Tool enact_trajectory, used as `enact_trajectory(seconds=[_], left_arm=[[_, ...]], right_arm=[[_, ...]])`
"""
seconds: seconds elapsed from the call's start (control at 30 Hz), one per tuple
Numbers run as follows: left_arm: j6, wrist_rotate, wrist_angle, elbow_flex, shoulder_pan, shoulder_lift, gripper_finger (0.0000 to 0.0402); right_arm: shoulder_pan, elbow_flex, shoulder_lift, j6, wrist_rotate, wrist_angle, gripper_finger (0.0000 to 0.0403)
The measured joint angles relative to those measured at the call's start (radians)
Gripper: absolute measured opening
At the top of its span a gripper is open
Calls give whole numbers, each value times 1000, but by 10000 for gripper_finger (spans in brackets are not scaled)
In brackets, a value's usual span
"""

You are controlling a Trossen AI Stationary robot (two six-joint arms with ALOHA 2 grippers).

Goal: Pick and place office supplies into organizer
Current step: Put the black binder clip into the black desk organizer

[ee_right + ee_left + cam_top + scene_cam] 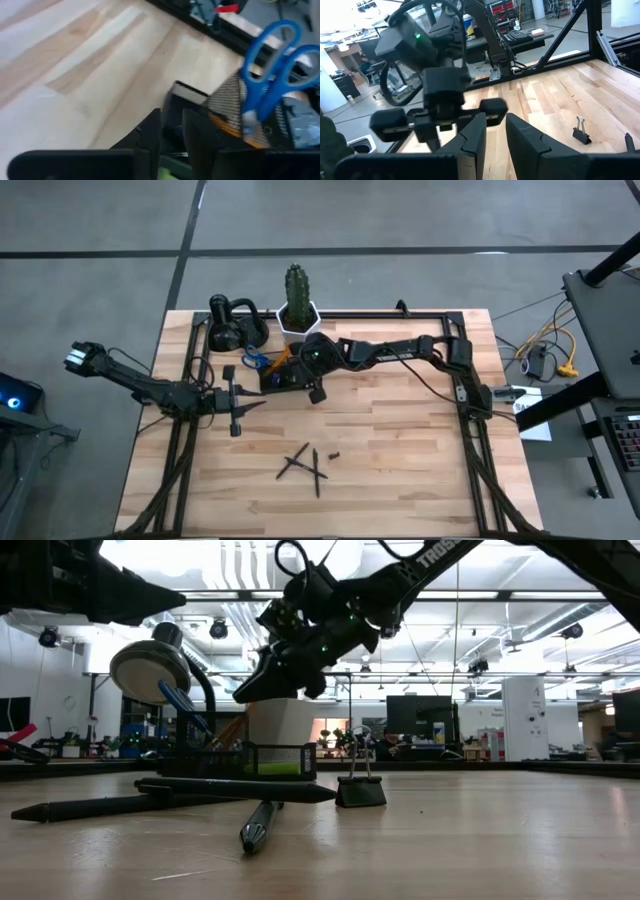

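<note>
Organizer, the dark mesh rectangular desk box [283, 376], stands near the desk's far edge under my right gripper [172, 131], fingers slightly parted, grasping nothing. That wrist view shows its blue-handled scissors [272, 60]. Overhead I count three black pens [305, 464]; left gripper [237, 398] is parted, empty.
</note>
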Motion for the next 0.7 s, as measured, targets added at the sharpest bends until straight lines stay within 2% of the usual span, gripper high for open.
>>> enact_trajectory(seconds=[0.2, 0.4, 0.7], left_arm=[[0, 0, 0, -4, 0, 0, 59], [0, 0, 1, -5, 0, 0, 59], [0, 0, 2, -5, 0, -1, 59]], right_arm=[[54, 0, -39, 7, 0, -117, 104], [122, 0, -88, 103, 0, -246, 139], [233, -9, -188, 206, 9, -433, 144]])
